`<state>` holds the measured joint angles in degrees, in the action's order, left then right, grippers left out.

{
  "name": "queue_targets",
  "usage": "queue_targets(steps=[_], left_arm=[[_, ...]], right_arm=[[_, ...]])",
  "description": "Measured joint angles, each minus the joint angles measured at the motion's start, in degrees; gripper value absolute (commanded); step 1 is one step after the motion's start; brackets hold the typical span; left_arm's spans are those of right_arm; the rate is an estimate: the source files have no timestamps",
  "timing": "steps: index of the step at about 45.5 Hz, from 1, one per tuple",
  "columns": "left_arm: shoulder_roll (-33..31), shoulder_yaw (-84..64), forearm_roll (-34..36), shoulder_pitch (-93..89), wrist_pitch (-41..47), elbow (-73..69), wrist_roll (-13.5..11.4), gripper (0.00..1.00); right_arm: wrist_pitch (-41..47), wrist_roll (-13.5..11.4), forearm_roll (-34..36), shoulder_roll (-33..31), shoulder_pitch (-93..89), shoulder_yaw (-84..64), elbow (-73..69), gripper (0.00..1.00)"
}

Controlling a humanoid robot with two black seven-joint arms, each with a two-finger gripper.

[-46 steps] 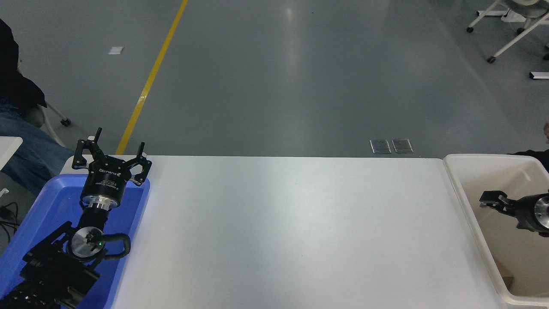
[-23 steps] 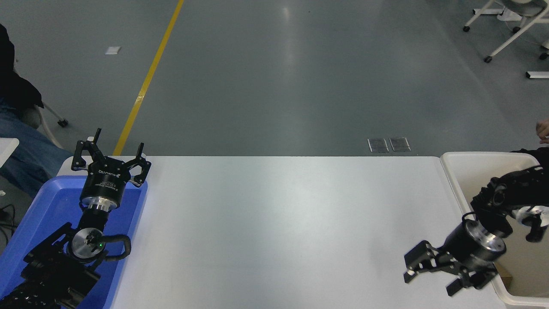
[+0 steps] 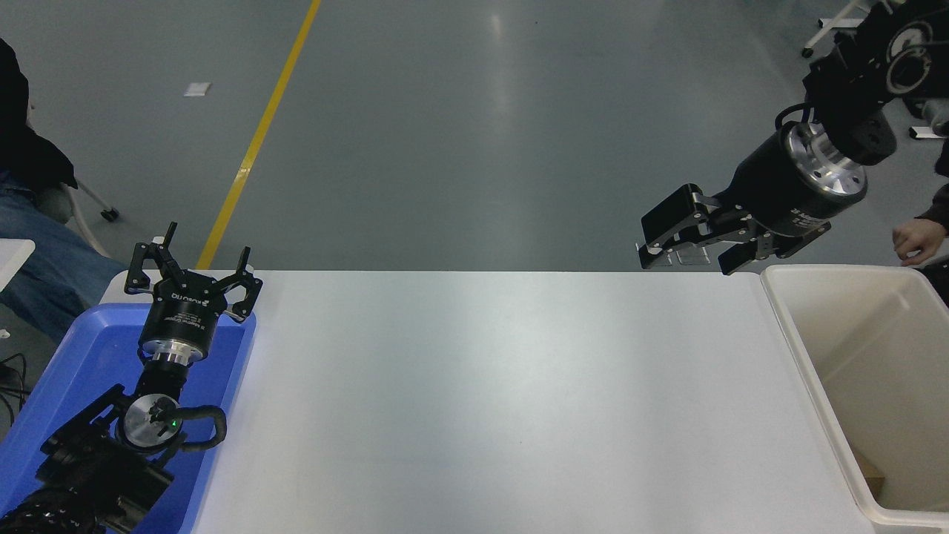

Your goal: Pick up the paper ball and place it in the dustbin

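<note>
The dustbin [image 3: 787, 326] is a cream-white tub at the table's right end. A small tan lump [image 3: 869, 471] lies on its floor by the near wall, mostly hidden by the rim; I cannot tell whether it is the paper ball. No paper ball shows on the table. My right gripper [image 3: 686, 262] is open and empty, held high in the air beyond the table's far edge, just left of the dustbin's far left corner. My left gripper [image 3: 207, 242] is open and empty, parked over the blue tray at the lower left.
The shallow blue tray [image 3: 81, 348] sits at the table's left end under the left arm. A person's hand [image 3: 916, 240] is just behind the dustbin at the right edge. Another person sits at the far left [image 3: 30, 222]. A white table [image 3: 482, 400] spans the middle.
My right gripper came out of the dustbin, swung low over the table's near right, then rose up and away to beyond the far edge. The left arm has not moved.
</note>
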<state>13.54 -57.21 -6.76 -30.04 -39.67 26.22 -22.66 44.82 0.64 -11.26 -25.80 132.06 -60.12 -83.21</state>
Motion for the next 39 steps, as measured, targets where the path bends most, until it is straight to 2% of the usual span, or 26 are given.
queue_targets(steps=[39], left_arm=[[0.00,0.00,0.00,0.00,0.03,-0.02,-0.01,1.00]], right_arm=[[0.18,-0.99,0.11,2.49,1.41,-1.90,-0.63,1.00]])
